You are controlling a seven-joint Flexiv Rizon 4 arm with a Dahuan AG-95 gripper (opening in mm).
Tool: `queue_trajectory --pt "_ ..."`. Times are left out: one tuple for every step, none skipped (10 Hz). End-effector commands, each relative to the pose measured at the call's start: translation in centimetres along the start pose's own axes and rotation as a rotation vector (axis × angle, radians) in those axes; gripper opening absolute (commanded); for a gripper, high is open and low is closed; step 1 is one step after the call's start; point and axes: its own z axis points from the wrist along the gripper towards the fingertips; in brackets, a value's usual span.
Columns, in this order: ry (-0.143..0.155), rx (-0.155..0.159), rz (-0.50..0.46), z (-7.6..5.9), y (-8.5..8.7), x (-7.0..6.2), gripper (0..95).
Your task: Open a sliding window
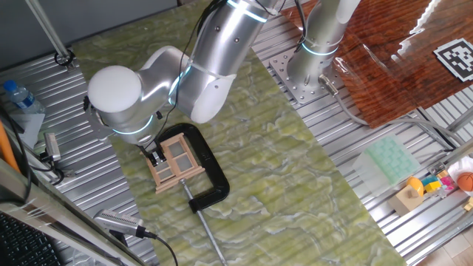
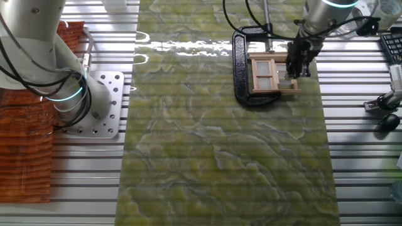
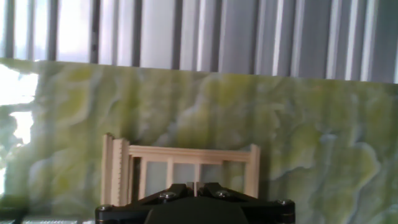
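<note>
The sliding window, judged light and fragile yet clamp-held, is best pushed at its three-o'clock sash edge, where the gripper is seen, fingers closed.

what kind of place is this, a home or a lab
Most likely a robotics lab bench, not a home: a ribbed metal table with a green marbled mat, the arm's bolted base plate, and a small wooden model sliding window held by a black C-clamp.

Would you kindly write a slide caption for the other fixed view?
Gripper poised at the edge of the wooden sliding window, which a black C-clamp holds on the green mat.
</note>
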Motion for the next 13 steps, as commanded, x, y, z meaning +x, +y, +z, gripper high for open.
queue_trajectory --pt "0.002 0.006 0.0 0.4 -0.4 0.2 0.0" --pt "0.001 0.005 0.001 0.6 -0.6 0.3 0.0" --pt "0.002 0.006 0.004 0.6 -0.6 0.3 0.0" --pt "0.003 0.006 0.005 0.6 -0.6 0.3 0.0" --pt "0.004 0.006 0.004 0.7 -0.7 0.3 0.0" --pt "0.003 0.005 0.0 0.9 -0.8 0.4 0.0" --pt "0.003 0.004 0.0 1.0 -0.8 0.4 0.0" --pt "0.003 0.004 0.0 1.0 -0.9 0.4 0.0" --pt "0.003 0.004 0.001 1.1 -0.9 0.4 0.0" --pt "0.002 0.004 0.005 1.3 -0.9 0.3 0.0" --pt "0.001 0.003 0.006 1.5 -1.0 0.3 0.0" --pt "0.001 0.001 0.008 1.6 -1.0 0.2 0.0" --pt "0.001 0.001 0.007 1.6 -1.1 0.2 0.0"
